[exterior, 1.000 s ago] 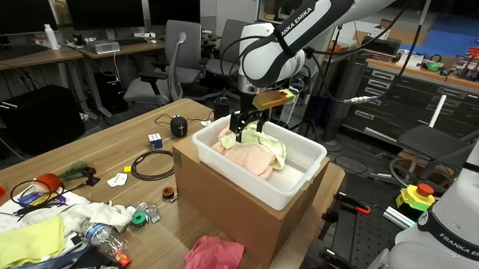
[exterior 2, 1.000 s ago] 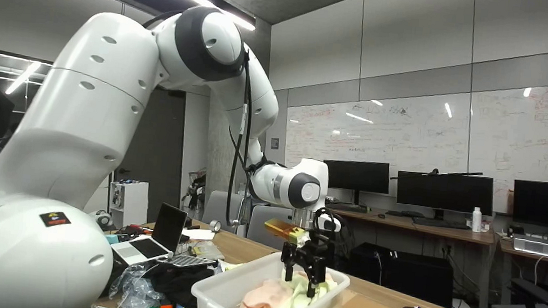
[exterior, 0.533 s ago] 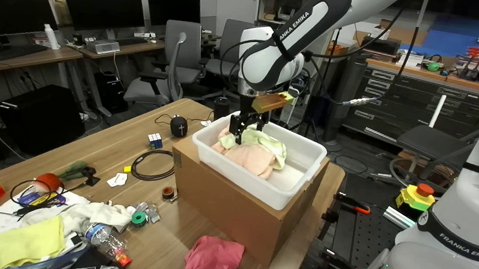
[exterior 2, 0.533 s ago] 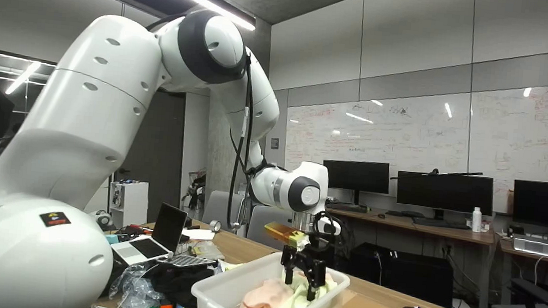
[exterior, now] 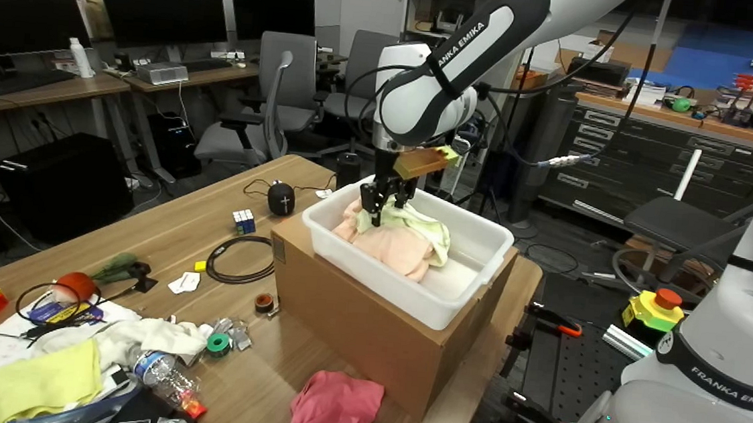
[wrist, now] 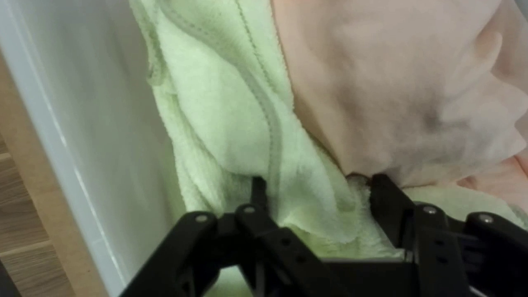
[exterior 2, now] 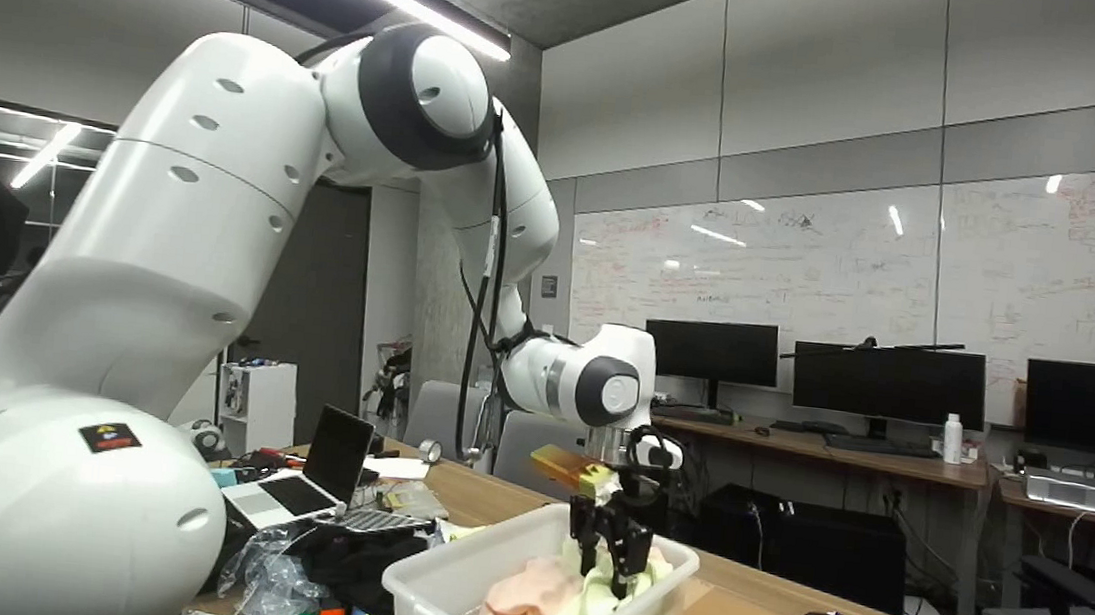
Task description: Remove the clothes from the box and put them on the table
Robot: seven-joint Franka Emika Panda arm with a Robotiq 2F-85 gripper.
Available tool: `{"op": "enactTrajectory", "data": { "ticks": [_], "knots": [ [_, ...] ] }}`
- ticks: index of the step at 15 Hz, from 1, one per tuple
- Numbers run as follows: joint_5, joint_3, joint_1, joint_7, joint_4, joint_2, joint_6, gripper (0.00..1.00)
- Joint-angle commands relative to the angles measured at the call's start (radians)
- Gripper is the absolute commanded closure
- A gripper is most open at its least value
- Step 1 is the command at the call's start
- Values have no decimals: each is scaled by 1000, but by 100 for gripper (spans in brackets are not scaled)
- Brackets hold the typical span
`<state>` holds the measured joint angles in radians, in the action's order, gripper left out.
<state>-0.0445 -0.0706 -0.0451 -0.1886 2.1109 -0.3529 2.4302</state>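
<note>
pointing down into the white tub [exterior: 371, 276], the black gripper [wrist: 318, 183] has its fingers [wrist: 390, 208] spread apart, so i'd call it unclenched, with a loose stretch of the pale green cloth [wrist: 247, 123] lying between them in the wrist view. tips are right down at the fabric, but honestly i can't make out how deep they sit. that green piece lies up against the peach cloth [exterior: 397, 248], can't tell which one is on top where they meet. both are bunched toward one end of the tub, and a patch of its floor shows at the other end in an exterior view. tub sits on a brown cardboard box [exterior: 353, 331], and that stands on the wooden table [exterior: 166, 235]. there's also a pink cloth [exterior: 337, 410] crumpled on the table just beside the cardboard box. further along, a bright yellow cloth [exterior: 37, 376] lies near a clear plastic bottle [exterior: 165, 376] in a pile of odds and ends. a rubik's cube [exterior: 244, 222] and a round black speaker [exterior: 281, 198] sit near each other by the cardboard box, plus an unfolded laptop [exterior 2: 338, 453] on the table in an exterior view.
</note>
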Motion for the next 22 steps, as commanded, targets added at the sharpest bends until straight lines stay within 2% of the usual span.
{"op": "enactTrajectory", "data": {
  "ticks": [1,4,7,8,10,12,18,22],
  "knots": [
    [-16,2,-4,15,-8,-9,30,65],
    [-20,4,-6,19,-9,-8,35,87],
    [-40,10,-14,34,-6,-1,38,95],
    [-56,14,-19,45,-3,5,39,96],
    [-92,22,-31,70,6,20,53,89],
    [-135,29,-45,100,22,48,78,89],
    [-256,41,-81,221,120,211,252,90],
    [-369,54,-81,334,178,314,342,90]
  ]
}}
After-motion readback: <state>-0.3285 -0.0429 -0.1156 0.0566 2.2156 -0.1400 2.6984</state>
